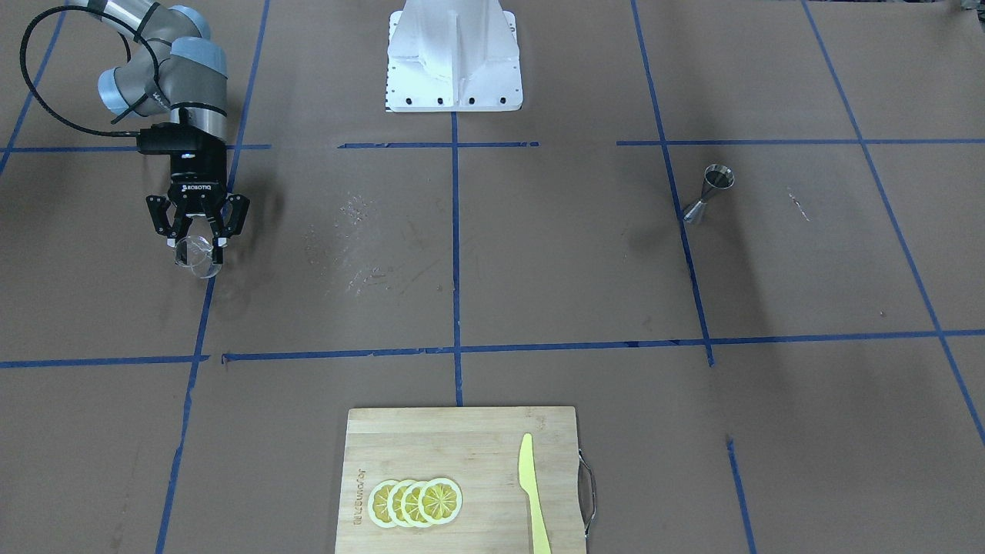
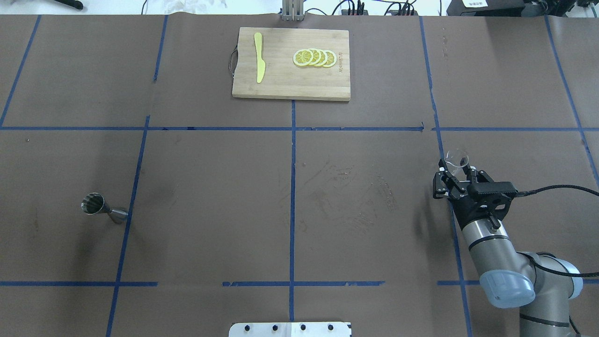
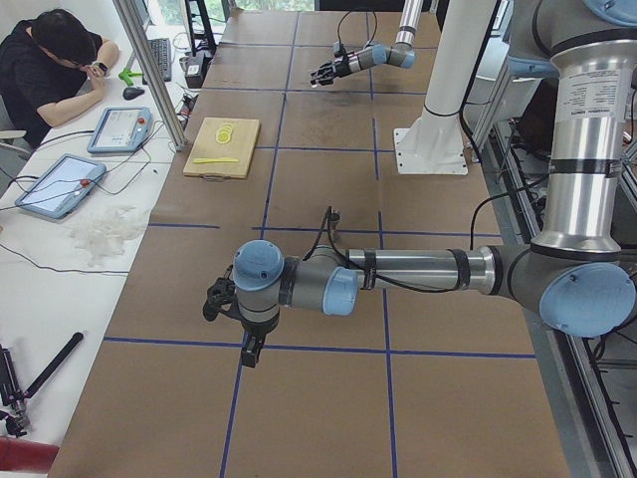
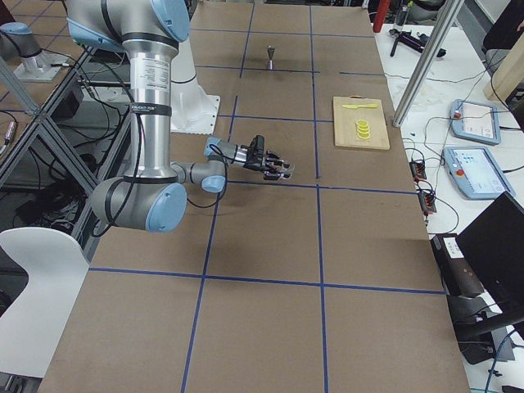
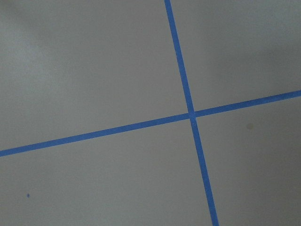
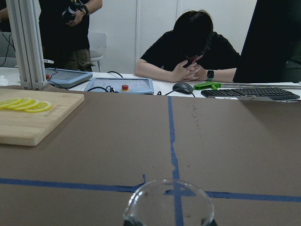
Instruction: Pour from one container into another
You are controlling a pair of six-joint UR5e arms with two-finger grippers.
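The clear glass cup (image 1: 198,258) sits between the fingers of my right gripper (image 1: 198,240), which is shut on it, on my right side of the table. The overhead view shows the cup (image 2: 457,158) just past the gripper (image 2: 457,169), over a blue tape line. Its round rim (image 6: 168,202) fills the bottom of the right wrist view. The silver hourglass jigger (image 2: 100,208) stands upright far off on my left side, also seen as the jigger (image 1: 708,194). My left gripper (image 3: 214,299) hangs well above the table; I cannot tell whether it is open or shut.
A wooden cutting board (image 2: 290,84) with lemon slices (image 2: 314,57) and a yellow knife (image 2: 259,63) lies at the far middle edge. The white robot base (image 1: 454,58) stands at the near middle. An operator (image 6: 193,52) sits beyond the table's far edge.
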